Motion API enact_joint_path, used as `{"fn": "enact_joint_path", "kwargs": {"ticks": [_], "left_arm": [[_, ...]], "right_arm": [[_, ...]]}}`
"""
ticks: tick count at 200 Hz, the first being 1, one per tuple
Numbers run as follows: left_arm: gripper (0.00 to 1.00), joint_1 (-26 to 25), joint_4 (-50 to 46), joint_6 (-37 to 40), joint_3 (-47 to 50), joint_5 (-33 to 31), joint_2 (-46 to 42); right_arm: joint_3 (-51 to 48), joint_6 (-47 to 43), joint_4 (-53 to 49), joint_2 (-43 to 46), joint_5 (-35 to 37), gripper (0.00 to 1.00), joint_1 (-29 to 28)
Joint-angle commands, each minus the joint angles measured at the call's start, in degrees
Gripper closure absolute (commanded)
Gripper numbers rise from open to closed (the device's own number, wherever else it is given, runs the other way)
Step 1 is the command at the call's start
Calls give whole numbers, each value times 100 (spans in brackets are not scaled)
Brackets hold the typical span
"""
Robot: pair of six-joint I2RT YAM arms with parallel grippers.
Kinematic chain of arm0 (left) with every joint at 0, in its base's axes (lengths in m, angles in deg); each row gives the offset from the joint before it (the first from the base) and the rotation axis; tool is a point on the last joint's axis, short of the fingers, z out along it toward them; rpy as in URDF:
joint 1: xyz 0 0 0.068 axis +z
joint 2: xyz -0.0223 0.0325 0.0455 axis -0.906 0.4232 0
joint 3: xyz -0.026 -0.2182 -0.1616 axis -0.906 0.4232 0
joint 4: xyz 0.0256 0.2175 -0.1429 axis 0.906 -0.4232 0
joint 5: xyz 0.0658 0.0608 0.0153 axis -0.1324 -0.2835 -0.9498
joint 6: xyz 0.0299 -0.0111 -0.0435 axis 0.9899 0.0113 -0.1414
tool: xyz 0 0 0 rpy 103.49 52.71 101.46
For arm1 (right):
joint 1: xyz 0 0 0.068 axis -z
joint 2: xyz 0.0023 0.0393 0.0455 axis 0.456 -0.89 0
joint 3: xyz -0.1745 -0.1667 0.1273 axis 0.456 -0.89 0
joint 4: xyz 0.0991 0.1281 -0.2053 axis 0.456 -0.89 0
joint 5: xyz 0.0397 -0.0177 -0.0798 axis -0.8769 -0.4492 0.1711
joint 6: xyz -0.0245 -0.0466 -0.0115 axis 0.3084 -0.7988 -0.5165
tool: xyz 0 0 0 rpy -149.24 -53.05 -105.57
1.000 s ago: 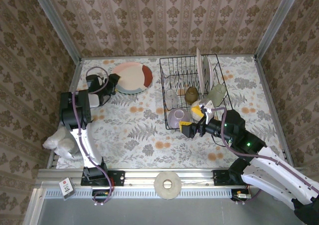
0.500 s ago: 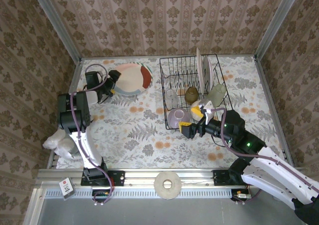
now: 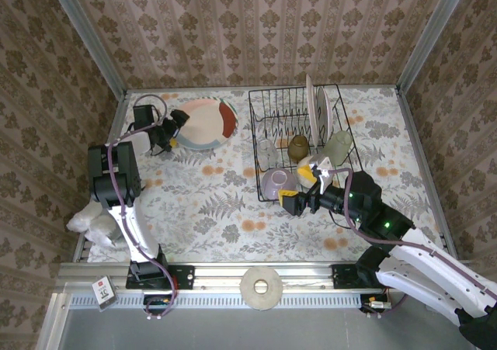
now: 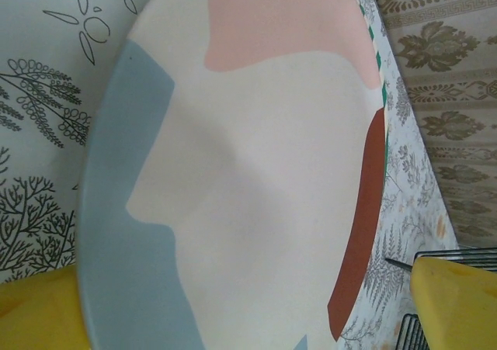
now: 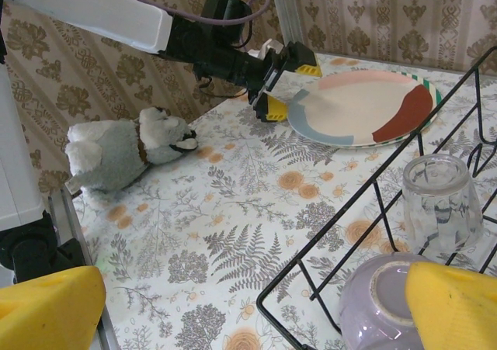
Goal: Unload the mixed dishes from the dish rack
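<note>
Near the bench's [image 3: 233, 210] far-left corner, finds the left gripper [image 3: 176, 129] spread wide beside the pink-and-red plate [image 3: 203, 121], laid flat, clear of the dish rack [image 3: 255, 156]; at the rack's near-left corner, the right gripper [image 3: 299, 187] gaping by the lilac bowl [image 3: 275, 183], probably next out.

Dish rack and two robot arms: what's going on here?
Two robot arms are emptying the dish rack onto the flowery table. The left pincer is open beside a pink-and-red plate lying flat on the table at the far left. The right pincer is open at the rack's near edge, by a lilac bowl, holding nothing. The rack still holds upright plates, a clear glass, an amber cup and a green tumbler.
</note>
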Motion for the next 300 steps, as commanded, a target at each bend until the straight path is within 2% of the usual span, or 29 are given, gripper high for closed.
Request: {"fn": "enact_joint_path", "kwargs": {"ticks": [1, 64, 158, 192, 224, 252, 300], "left_arm": [[0, -50, -398, 257, -214, -126, -129], [0, -132, -919, 465, -748, -253, 143], [0, -225, -2325, 1215, -1606, -883, 384], [0, -214, -2530, 1343, -1665, -1082, 358], [0, -396, -2615, 1572, -1555, -1161, -106], [0, -730, -2620, 1880, -1255, -1240, -930], [0, -1714, -2951, 2796, -701, -1971, -2494]], "right_arm": [[161, -96, -34, 49, 109, 0, -55], [171, -100, -34, 23, 134, 0, -64], [170, -115, -42, 32, 136, 0, -73], [175, -122, -51, 37, 175, 0, -82], [173, -130, -85, 7, 335, 0, -82], [162, -134, -112, 15, 548, 0, -86], [122, -123, -129, 76, 1027, 0, -80]]}}
